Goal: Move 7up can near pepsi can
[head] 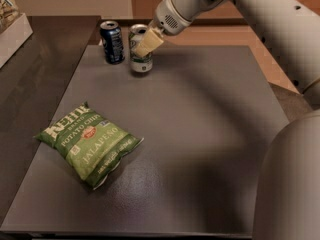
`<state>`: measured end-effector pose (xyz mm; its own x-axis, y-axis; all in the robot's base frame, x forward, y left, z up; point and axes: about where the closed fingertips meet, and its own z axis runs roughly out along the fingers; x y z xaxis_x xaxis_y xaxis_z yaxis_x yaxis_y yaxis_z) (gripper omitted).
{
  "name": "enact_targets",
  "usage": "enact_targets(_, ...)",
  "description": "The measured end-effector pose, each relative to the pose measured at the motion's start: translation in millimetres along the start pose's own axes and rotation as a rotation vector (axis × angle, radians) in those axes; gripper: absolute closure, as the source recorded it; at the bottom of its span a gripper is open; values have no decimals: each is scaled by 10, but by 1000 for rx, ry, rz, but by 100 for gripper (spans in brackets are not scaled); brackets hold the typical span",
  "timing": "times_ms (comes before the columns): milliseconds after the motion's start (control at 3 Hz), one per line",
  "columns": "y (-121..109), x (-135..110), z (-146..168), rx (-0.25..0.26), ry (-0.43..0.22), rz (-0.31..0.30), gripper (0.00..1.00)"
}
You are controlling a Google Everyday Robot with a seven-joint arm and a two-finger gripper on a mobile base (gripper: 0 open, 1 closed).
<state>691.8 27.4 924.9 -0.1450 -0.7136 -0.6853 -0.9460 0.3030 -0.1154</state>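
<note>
Lower right of frame, closest in: a rounded grey robot body part (292, 184), blurry, covering the table corner. A dark grey table (200, 134) fills most of the frame. At lower left centre a green Kettle Brand jalapeño potato chips bag (89, 144) lies flat on the table, turned at an angle with the label up, well apart from both cans. The middle and right of the tabletop show only soft shadow from the arm. Both cans stand near the table's far edge at upper left centre. The 7up can (141, 61) is silvery-white with green markings, looks upright, and its base is at or on the tabletop; contact under it is hard to confirm. The pepsi can (112, 43) is dark navy with a silver top, upright, just beside the 7up can on its left with a narrow gap between them, not touching. The gripper (142, 41) is at the upper part of the 7up can, coming in from the upper right. One pale cream finger (148, 42) lies across the can's front right side, the other is hidden behind the can, so the fingers read as clamped on the 7up can. The white arm (260, 19) runs from the wrist at top centre across to the right edge. At far upper left a pale box or shelf (12, 31) sits at the frame edge, contents unclear. A tan wall and floor lie behind.
</note>
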Motion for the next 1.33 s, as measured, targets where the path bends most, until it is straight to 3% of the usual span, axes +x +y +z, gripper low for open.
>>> enact_targets(667,-5,-85,218,-4,19,-37,100)
enact_targets(1000,-30,-109,295,-1,22,-51,84)
enact_targets(1333,-46,-126,369,1,26,-59,61)
